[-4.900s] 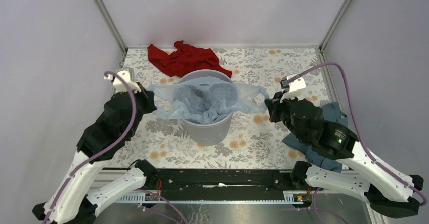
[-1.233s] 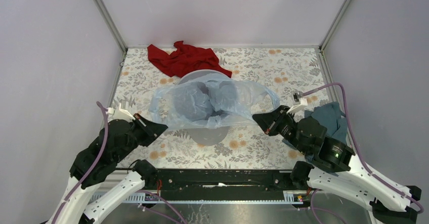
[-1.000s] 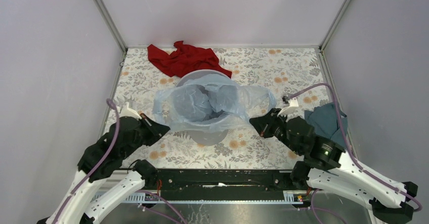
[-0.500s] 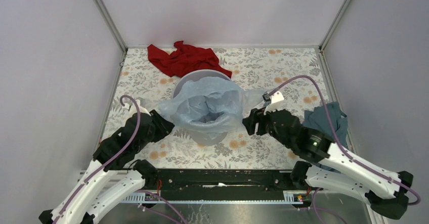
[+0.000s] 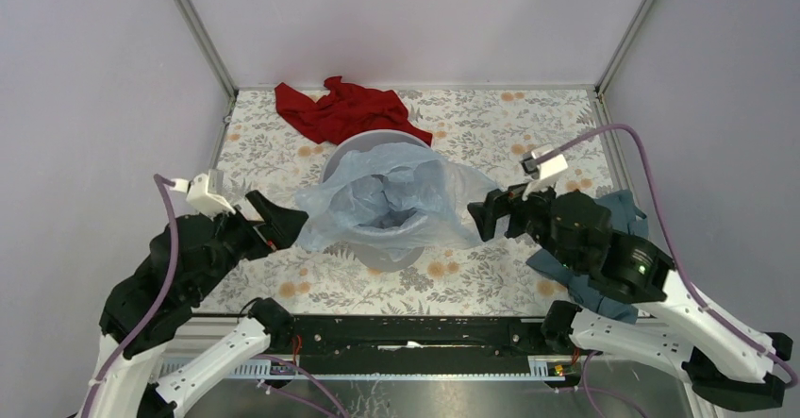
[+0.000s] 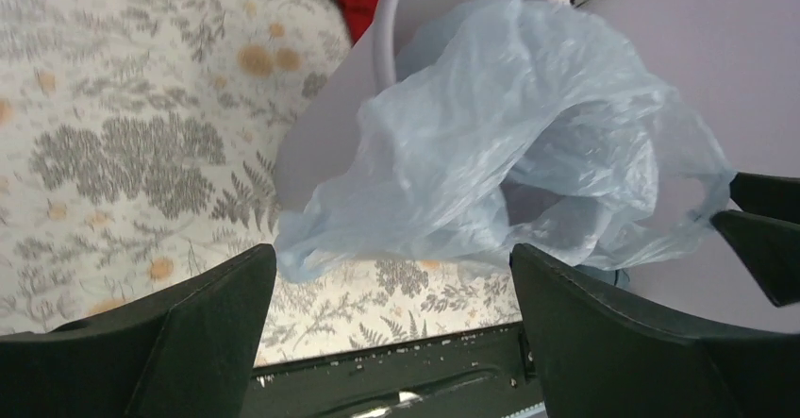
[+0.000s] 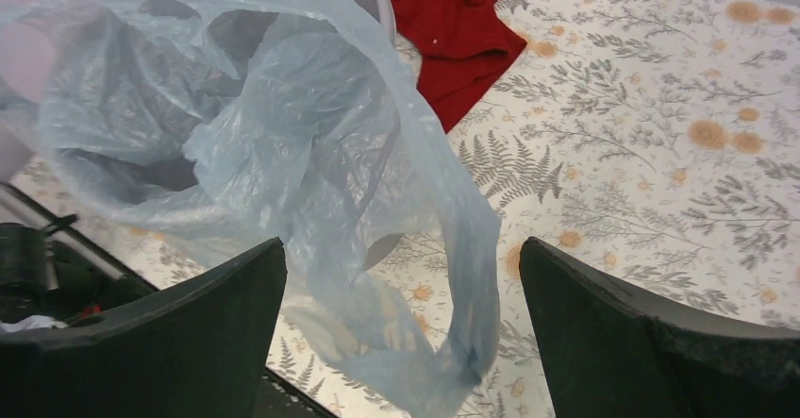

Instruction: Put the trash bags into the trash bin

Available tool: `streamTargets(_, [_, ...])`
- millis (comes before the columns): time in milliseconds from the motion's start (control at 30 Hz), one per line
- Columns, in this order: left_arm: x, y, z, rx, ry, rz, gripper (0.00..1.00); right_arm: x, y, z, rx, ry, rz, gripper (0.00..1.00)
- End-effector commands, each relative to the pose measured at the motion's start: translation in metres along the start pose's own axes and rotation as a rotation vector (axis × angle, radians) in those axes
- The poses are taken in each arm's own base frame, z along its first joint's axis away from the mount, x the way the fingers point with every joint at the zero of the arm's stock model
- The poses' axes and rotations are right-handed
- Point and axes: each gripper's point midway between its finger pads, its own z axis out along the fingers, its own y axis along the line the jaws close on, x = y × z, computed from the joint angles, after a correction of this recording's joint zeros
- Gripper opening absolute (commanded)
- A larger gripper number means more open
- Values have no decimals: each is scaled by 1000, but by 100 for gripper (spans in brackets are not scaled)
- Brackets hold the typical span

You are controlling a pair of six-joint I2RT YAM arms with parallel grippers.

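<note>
The pale blue, translucent trash bag (image 5: 391, 201) lies crumpled over the mouth of the light grey trash bin (image 5: 375, 138). Its edges spill down the bin's left and right sides. My left gripper (image 5: 288, 229) stands open just left of the bag's hanging edge, holding nothing. My right gripper (image 5: 483, 220) is open beside the bag's right flap. In the left wrist view the bag (image 6: 509, 154) hangs beyond the gripper (image 6: 391, 253) and against the bin wall (image 6: 330, 107). In the right wrist view a loose loop of bag (image 7: 264, 125) dangles between the parted fingers of the gripper (image 7: 401, 248), ungripped.
A red cloth (image 5: 344, 111) lies behind the bin, near the back wall. A dark teal cloth (image 5: 613, 215) sits at the right, partly under my right arm. Grey walls close in three sides. A black rail (image 5: 406, 333) runs along the near edge.
Both grippers were shut on the bag's stretched edges and have opened and let go. The bag has slackened and sunk onto the bin. Both arms have drawn back slightly.
</note>
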Motion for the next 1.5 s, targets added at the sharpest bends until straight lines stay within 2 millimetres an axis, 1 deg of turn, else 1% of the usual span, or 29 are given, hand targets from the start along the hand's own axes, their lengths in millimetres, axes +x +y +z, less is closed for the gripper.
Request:
streamTargets(0, [-21, -16, 19, -17, -8, 155, 99, -20, 2, 20, 47, -23, -103, 100])
streamTargets(100, [-28, -19, 37, -67, -2, 202, 98, -31, 11, 35, 40, -52, -127, 99])
streamTargets(167, [-38, -17, 43, -107, -39, 215, 95, -37, 18, 45, 31, -74, -141, 96])
streamTargets(200, [-42, -19, 45, -107, -53, 223, 94, -39, 21, 49, 25, -78, -152, 95])
streamTargets(267, [-46, -29, 49, -73, -54, 238, 93, -43, 24, 58, 34, -77, -172, 94])
streamTargets(333, [-43, -40, 50, -20, -33, 257, 98, -47, 25, 65, 53, -71, -190, 94])
streamTargets(367, [-41, -45, 51, 10, -21, 274, 99, -49, 24, 67, 62, -71, -197, 94])
streamTargets(467, [-37, -48, 51, 44, -1, 311, 99, -55, 21, 70, 81, -74, -208, 94])
streamTargets(567, [-37, -54, 47, 77, 8, 342, 99, -60, 18, 65, 80, -82, -208, 94])
streamTargets(633, [-33, -61, 49, 107, 38, 359, 99, -63, 14, 61, 81, -94, -208, 95])
streamTargets(733, [-26, -63, 60, 110, 78, 388, 99, -62, 8, 65, 75, -90, -200, 95])
streamTargets(833, [-27, -56, 74, 52, 78, 405, 98, -59, 3, 74, 43, -70, -178, 93])
streamTargets(900, [-32, -50, 80, 10, 59, 409, 92, -59, 3, 79, 11, -66, -160, 90])
streamTargets(933, [-35, -48, 82, -13, 45, 409, 87, -60, 3, 82, -2, -65, -154, 88])
streamTargets(1000, [-42, -47, 85, -40, 18, 406, 76, -61, 7, 88, -36, -63, -144, 83])
streamTargets(1100, [-52, -50, 89, -55, -13, 407, 58, -60, 13, 98, -75, -52, -133, 80])
streamTargets(1133, [-53, -51, 90, -57, -17, 407, 56, -59, 14, 101, -86, -45, -135, 80])
streamTargets(1233, [-57, -55, 95, -57, -23, 408, 56, -58, 16, 108, -94, -32, -138, 79])
streamTargets(1400, [-55, -56, 106, -67, -14, 425, 53, -58, 13, 113, -93, -26, -150, 81])
streamTargets(1433, [-56, -55, 107, -74, -18, 427, 52, -59, 13, 115, -92, -28, -148, 78])
streamTargets(1467, [-57, -54, 108, -83, -23, 429, 49, -59, 12, 117, -90, -29, -144, 71])
